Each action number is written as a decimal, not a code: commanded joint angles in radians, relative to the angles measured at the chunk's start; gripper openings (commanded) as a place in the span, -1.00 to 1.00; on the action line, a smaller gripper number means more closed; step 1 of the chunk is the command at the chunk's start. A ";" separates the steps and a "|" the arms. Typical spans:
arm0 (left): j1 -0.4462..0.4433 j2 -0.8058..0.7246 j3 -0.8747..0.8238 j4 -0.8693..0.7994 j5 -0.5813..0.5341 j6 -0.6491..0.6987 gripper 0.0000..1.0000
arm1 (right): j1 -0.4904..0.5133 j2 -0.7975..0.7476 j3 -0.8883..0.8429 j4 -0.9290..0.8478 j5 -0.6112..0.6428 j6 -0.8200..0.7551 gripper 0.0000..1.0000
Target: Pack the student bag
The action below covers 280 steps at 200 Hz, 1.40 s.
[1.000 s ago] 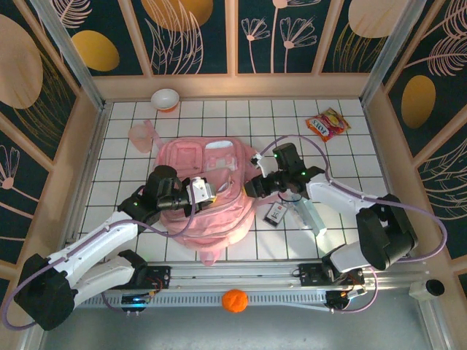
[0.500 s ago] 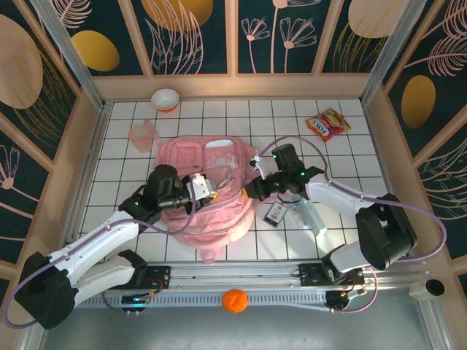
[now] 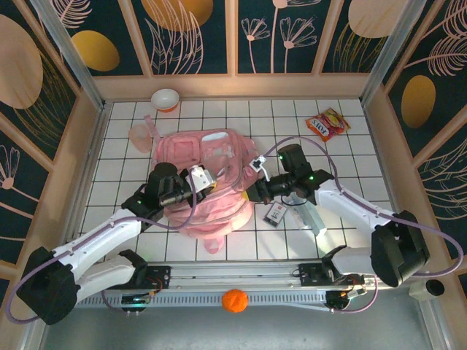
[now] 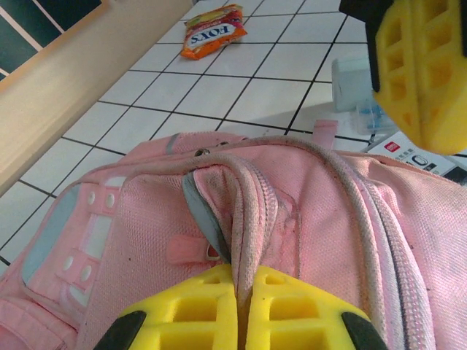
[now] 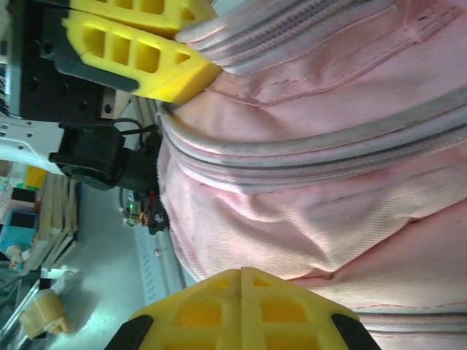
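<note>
- Big soft pink fabric backpack (image 3: 191, 149) lies mid-table, long axis running away from the bases.
- Left gripper (image 4: 241, 281) is pinched shut on its zipper ridge; right gripper (image 5: 241, 273) is shut and empty at the opposite, right side.

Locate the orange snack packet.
Top view: the snack packet lies on the tiles far right, near the back wall, apart from the student bag.

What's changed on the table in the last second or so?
The right gripper closed its jaws beside the large soft pink fabric backpack, which shifted slightly toward the far wall. The left gripper stayed shut on the backpack's zipper ridge; the orange snack packet, white bowl and orange ball stayed put.
</note>
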 commanded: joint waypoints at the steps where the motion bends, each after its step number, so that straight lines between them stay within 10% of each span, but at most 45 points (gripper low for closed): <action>1: 0.006 0.000 0.018 0.168 0.015 -0.038 -1.00 | 0.014 -0.047 -0.010 0.045 -0.046 0.060 -1.00; 26: 0.006 -0.009 0.004 0.192 0.095 -0.028 -1.00 | -0.016 -0.084 -0.012 0.017 0.080 0.077 -1.00; 73: 0.007 -0.059 -0.030 0.218 0.178 -0.006 -1.00 | -0.157 -0.130 -0.083 0.073 0.182 0.094 -0.35; 132: 0.006 -0.066 -0.024 0.210 0.211 0.007 -1.00 | -0.069 -0.030 -0.022 -0.015 0.242 -0.157 -0.16; 233: 0.006 -0.089 0.012 0.129 0.250 0.047 -1.00 | -0.059 0.193 0.067 0.130 0.238 -0.361 -0.20; 280: 0.006 -0.091 0.012 0.120 0.150 0.026 -1.00 | -0.071 0.207 0.114 0.037 0.138 -0.435 -1.00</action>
